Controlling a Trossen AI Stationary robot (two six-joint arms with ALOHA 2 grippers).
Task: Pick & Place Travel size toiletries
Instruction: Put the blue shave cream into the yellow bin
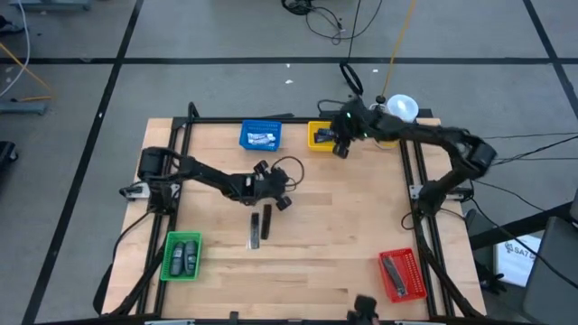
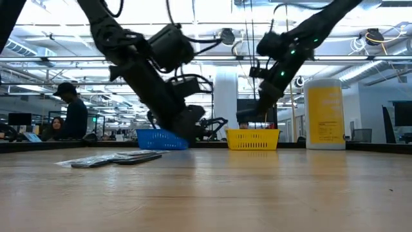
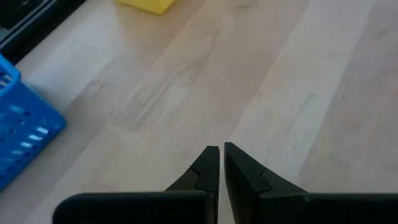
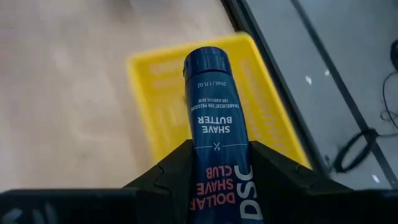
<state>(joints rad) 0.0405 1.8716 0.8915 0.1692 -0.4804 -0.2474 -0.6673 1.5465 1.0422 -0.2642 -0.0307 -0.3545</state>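
Observation:
My right gripper is shut on a dark blue "Shave Butter" tube above the yellow bin, which stands near the table's far edge. My left gripper is shut and empty, over bare wood at mid-table. Two dark toiletries lie flat on the wood just nearer than it; in the low view they appear as flat dark shapes. A silver-white item lies in the blue bin. Dark items lie in the green bin, and one lies in the red bin. My right gripper pinches the tube between its two fingers, one on each side of the printed body. The tube lies along the fingers, and its round cap end sticks out past the fingertips. It is lifted clear, over the yellow bin.
A big yellow bottle with a white cap stands at the far right corner, close behind my right arm. Blue bin and yellow bin sit along the far edge, green and red bins near the front corners. People show in the room beyond.

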